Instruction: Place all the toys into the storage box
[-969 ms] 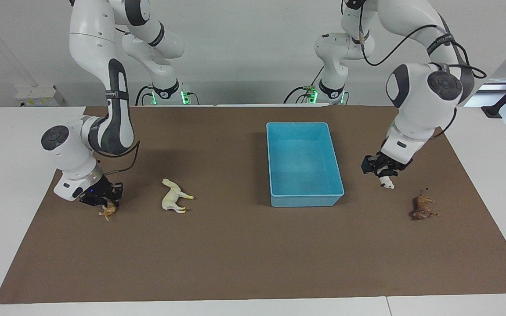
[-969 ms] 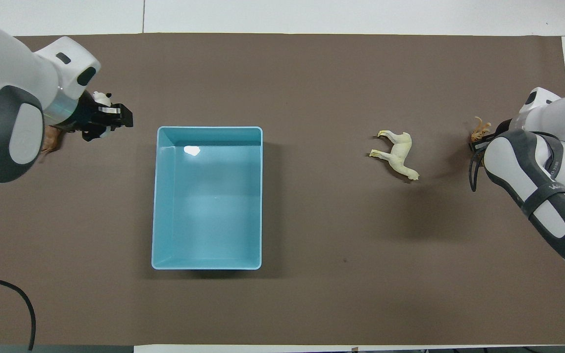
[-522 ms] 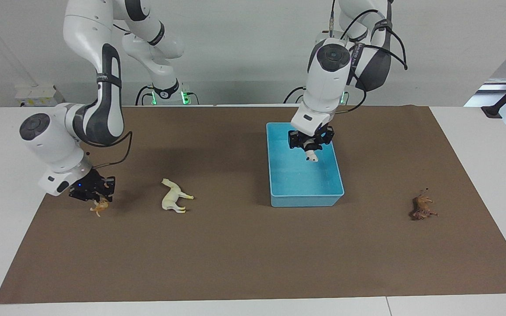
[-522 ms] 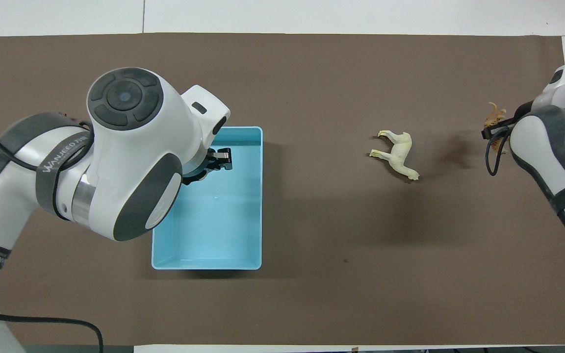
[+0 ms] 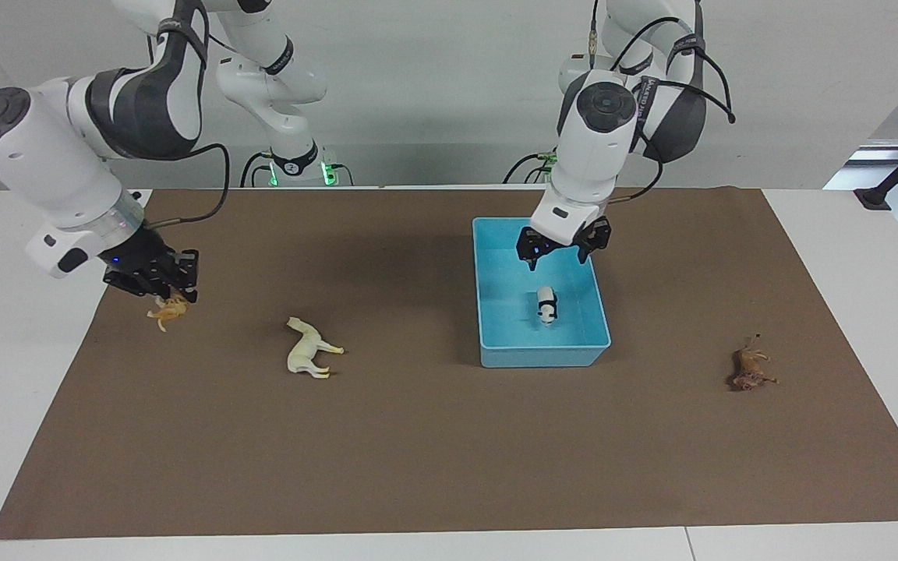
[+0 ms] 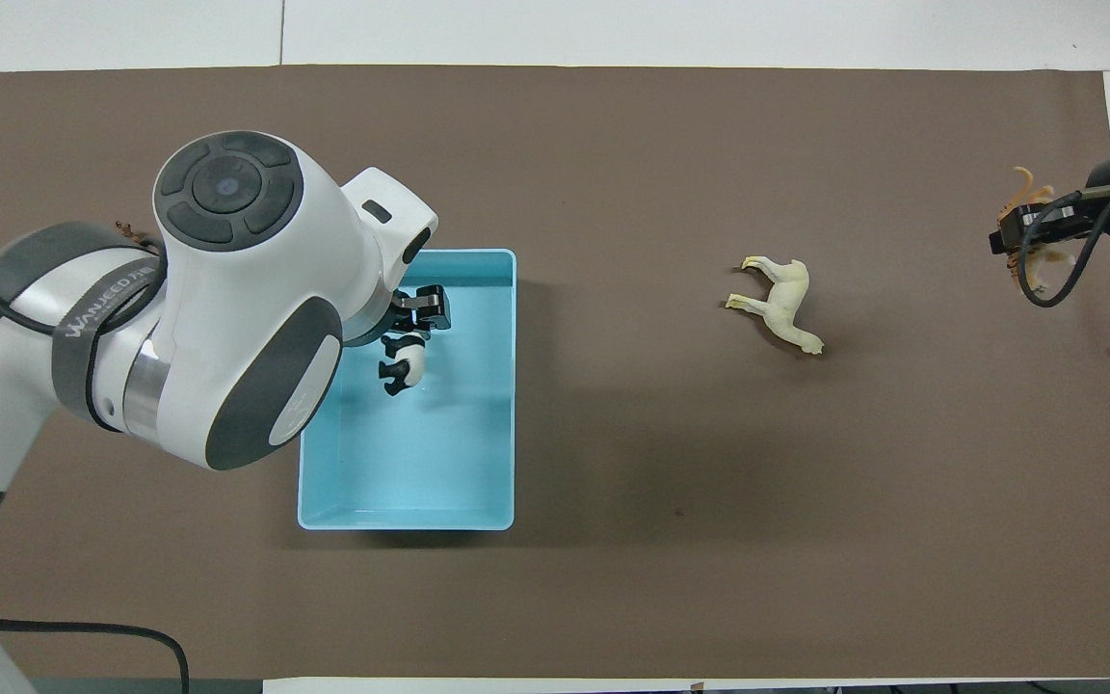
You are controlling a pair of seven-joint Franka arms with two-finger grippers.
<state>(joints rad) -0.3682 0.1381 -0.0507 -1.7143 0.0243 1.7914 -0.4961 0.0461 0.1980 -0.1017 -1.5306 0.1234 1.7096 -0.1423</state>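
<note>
The light blue storage box [image 5: 542, 358] sits on the brown mat, also seen in the overhead view [image 6: 507, 386]. The black-and-white panda [image 5: 546, 305] lies inside it [image 6: 403, 361]. My left gripper [image 5: 563, 249] hangs open and empty just above the panda [image 6: 415, 313]. My right gripper [image 5: 160, 288] is shut on the orange tiger [image 5: 168, 312] and holds it in the air over the mat's edge at the right arm's end [image 6: 1022, 188]. The cream horse [image 5: 309, 348] [image 6: 781, 304] lies on its side between the tiger and the box. The brown lion [image 5: 749, 370] lies at the left arm's end.
The brown mat [image 5: 449, 467] covers most of the white table [image 5: 870, 257]. In the overhead view the left arm hides nearly all of the lion and part of the box.
The left gripper carried the panda over the box and let it go; it now lies inside. The right gripper lifted the tiger off the mat and rose.
</note>
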